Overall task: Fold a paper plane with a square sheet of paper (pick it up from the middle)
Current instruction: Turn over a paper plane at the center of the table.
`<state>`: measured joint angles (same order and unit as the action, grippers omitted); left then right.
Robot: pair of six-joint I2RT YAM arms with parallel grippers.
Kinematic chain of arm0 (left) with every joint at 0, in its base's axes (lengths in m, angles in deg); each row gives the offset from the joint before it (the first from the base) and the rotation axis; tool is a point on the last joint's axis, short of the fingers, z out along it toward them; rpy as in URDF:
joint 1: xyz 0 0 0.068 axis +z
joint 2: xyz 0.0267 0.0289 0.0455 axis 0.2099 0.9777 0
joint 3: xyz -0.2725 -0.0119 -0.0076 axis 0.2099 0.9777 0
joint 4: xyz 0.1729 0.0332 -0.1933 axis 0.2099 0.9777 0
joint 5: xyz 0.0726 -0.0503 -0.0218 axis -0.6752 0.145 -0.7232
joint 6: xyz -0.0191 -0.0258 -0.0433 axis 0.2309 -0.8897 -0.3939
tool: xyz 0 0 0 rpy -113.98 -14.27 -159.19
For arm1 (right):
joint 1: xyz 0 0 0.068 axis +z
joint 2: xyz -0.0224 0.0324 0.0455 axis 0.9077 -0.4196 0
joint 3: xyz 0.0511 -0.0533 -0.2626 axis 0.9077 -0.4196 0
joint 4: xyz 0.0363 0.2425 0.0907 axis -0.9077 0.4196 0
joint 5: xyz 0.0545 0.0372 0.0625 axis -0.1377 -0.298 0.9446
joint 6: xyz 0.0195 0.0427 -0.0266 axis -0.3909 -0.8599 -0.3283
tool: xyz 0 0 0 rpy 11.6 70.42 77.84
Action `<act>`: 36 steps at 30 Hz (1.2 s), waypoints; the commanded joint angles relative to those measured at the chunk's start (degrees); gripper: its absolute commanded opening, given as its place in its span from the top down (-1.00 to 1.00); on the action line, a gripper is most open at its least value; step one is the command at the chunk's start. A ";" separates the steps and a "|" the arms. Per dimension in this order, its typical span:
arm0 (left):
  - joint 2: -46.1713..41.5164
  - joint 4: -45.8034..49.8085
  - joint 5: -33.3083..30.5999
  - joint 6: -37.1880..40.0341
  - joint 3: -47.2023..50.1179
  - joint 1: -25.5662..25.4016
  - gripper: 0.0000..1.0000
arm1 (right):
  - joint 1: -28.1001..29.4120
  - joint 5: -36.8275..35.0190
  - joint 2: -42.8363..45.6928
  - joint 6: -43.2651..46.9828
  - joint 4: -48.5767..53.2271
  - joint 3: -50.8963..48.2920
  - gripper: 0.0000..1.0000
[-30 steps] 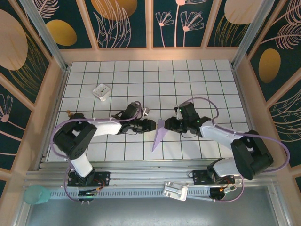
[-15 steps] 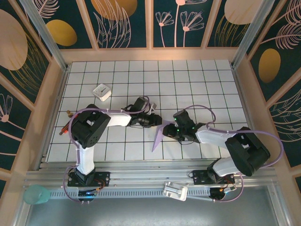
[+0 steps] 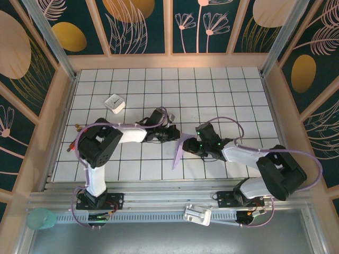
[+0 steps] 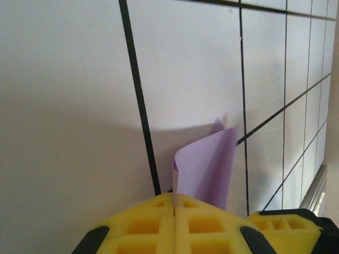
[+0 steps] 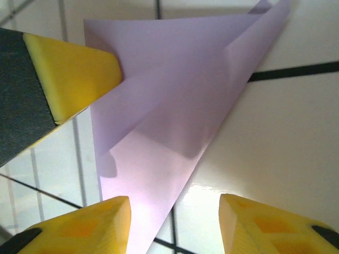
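Observation:
The lavender sheet of paper (image 3: pixel 178 153) is folded into a slim pointed dart, lying mid-table with its tip toward the near edge. Its rear edge curls up off the tiles (image 4: pixel 209 169). My left gripper (image 3: pixel 174 134) is at that raised edge, yellow pads pressed together with the paper edge (image 4: pixel 175 182) coming out of the seam. My right gripper (image 3: pixel 188 147) is just right of the paper and open; its fingertips (image 5: pixel 111 222) straddle the long folded edge (image 5: pixel 175 127) without touching it. The left gripper's pad (image 5: pixel 74 74) presses the paper's corner.
A small white block with a dark mark (image 3: pixel 115 103) sits at the back left. A teal cup (image 3: pixel 39 218) and a metal bracket (image 3: pixel 197 214) lie on the rail in front of the tiled table (image 3: pixel 222 90). Wooden walls enclose the sides.
The left gripper has moved in and closed on the paper's raised rear edge. The right gripper has opened wider. The paper's rear end has lifted slightly.

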<state>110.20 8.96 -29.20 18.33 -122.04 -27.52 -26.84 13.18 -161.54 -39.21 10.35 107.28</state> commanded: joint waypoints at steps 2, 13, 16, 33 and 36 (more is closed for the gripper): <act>-6.44 -0.67 -5.50 -3.82 2.91 -0.03 1.00 | 2.24 0.15 3.30 -0.77 -4.53 0.12 -0.09; -8.67 -0.28 -6.24 -5.29 4.86 -0.24 1.00 | 4.82 -2.00 -1.96 -2.56 -8.19 3.20 -0.21; -8.67 -0.63 -5.98 -5.66 5.20 -0.26 1.00 | 4.98 -1.76 -4.20 -3.49 -9.55 3.77 -0.20; -8.09 -1.31 -5.63 -5.81 5.37 -0.32 1.00 | 4.82 -5.17 -10.21 -3.98 -5.90 6.94 0.40; -8.29 -1.52 -5.71 -5.89 5.33 -0.34 1.00 | 4.63 -5.67 -10.18 -3.87 -5.10 6.99 0.59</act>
<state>102.79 8.31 -34.76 13.11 -117.04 -27.58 -22.23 9.68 -171.34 -42.82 3.27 113.18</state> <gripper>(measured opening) 0.061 0.223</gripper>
